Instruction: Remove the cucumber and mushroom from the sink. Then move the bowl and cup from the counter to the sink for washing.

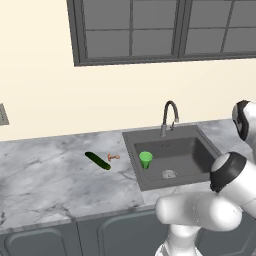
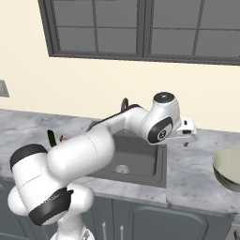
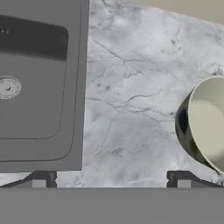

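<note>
Lying diagonally on counter [image 1: 50, 175]: cucumber [image 1: 97, 160]

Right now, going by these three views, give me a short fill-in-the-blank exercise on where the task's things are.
1. The cup stands upright inside the ____.
2. The cucumber and the mushroom lie on the ____, left of the sink.
3. The bowl sits on the counter to the ____ of the sink.
4. The gripper hovers over bare counter with its jaws ____.

Missing words: sink; counter; right; open
</note>
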You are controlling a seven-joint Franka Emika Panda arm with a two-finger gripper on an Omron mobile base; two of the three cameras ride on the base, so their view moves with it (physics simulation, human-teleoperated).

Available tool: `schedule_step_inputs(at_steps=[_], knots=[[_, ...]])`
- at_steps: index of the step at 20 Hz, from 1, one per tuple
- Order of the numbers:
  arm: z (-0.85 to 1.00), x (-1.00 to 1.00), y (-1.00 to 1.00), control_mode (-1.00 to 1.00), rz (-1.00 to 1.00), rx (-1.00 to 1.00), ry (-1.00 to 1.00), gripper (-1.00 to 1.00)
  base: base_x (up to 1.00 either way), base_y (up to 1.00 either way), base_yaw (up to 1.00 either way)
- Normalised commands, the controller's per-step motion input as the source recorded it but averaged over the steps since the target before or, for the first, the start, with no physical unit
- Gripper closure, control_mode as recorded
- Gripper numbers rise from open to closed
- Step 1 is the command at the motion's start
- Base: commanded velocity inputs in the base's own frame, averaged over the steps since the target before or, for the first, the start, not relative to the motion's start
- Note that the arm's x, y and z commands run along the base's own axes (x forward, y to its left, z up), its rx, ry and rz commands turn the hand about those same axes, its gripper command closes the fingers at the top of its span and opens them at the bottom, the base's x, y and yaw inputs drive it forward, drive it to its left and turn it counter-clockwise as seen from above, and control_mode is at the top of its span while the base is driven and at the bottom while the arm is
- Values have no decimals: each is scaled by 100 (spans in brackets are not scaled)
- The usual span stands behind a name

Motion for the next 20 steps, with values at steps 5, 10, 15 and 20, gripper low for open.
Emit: schedule_step_inputs(at_steps=[5,10,15,20], knots=[[5,-9,-34,-100,0,-9,1,-100,0,0,0],[1,-2,-34,-100,0,-8,0,-100,0,0,0],[0,0,-32,-100,0,-3,7,-100,0,0,0],[0,-2,-30,-100,0,0,4,-100,0,0,0]])
